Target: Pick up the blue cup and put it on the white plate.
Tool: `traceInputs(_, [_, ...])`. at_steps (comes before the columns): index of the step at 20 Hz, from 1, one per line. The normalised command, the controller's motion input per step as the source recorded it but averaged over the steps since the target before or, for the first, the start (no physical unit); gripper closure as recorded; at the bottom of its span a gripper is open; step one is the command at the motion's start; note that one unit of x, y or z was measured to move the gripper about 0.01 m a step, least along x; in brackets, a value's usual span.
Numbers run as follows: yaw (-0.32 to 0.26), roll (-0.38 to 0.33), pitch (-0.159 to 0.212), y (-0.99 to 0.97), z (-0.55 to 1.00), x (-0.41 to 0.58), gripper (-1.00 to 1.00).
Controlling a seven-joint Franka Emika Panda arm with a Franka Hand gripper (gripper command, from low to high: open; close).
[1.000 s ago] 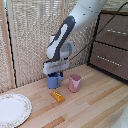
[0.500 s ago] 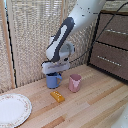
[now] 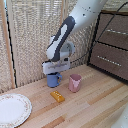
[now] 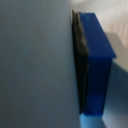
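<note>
Exterior view placed the tool (image 3: 54, 71) at the blue cup (image 3: 53, 79); its jaws were nearly shut. An insecure grasp risked dropping the cup short of the white plate (image 3: 13, 109).

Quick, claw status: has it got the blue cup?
Claw: down on the blue cup; nearly shut on it.

A flat grey surface (image 4: 35, 65) fills most of the wrist view, very close and blurred. A dark pad (image 4: 82, 70) lies pressed against the blue cup (image 4: 97, 65).
</note>
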Motion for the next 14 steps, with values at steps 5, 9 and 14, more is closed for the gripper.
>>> traceInputs(5, [-0.02, -0.001, 0.076, 0.38, 0.93, -0.097, 1.0])
traceInputs(9, [0.0, 0.0, 0.083, 0.63, 0.88, 0.0, 1.0])
traceInputs(14, [0.0, 0.004, 0.01, 0.83, 0.63, -0.073, 1.0])
